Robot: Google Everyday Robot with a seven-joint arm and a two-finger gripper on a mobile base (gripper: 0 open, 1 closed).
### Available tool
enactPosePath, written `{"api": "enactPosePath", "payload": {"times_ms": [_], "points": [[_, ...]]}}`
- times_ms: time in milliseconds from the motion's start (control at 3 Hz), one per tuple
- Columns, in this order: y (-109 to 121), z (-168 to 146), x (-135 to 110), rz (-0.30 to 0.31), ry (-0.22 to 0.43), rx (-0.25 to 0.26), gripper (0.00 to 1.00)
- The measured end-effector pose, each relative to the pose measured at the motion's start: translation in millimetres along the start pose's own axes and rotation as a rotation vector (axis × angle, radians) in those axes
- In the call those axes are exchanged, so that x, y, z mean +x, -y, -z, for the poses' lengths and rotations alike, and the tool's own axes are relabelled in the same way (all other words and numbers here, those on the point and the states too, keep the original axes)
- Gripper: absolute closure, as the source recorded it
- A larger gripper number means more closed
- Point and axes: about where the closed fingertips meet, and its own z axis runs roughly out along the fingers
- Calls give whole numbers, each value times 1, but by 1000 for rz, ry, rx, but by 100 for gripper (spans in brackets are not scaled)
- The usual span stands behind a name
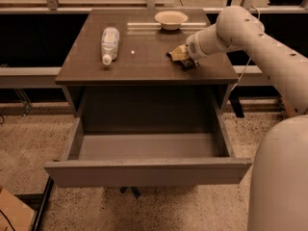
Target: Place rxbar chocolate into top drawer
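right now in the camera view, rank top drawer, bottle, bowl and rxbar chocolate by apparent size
1. top drawer
2. bottle and bowl, about alike; the bowl sits farther back
3. rxbar chocolate, partly hidden under the gripper at the cabinet top's right side

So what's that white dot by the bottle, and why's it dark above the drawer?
Camera view: the dot is likely glare from a light, between the bottle and the gripper at the rxbar chocolate; the tabletop shades the hollow above the open top drawer.

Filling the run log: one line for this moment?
gripper: at rxbar chocolate, right side of cabinet top | top drawer: open | bar: not inside
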Motion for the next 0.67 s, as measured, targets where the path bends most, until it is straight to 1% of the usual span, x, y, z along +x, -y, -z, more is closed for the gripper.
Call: {"api": "enactPosePath", "payload": {"times_ms": [667], "points": [[0, 0, 0, 0, 0, 0, 100]]}}
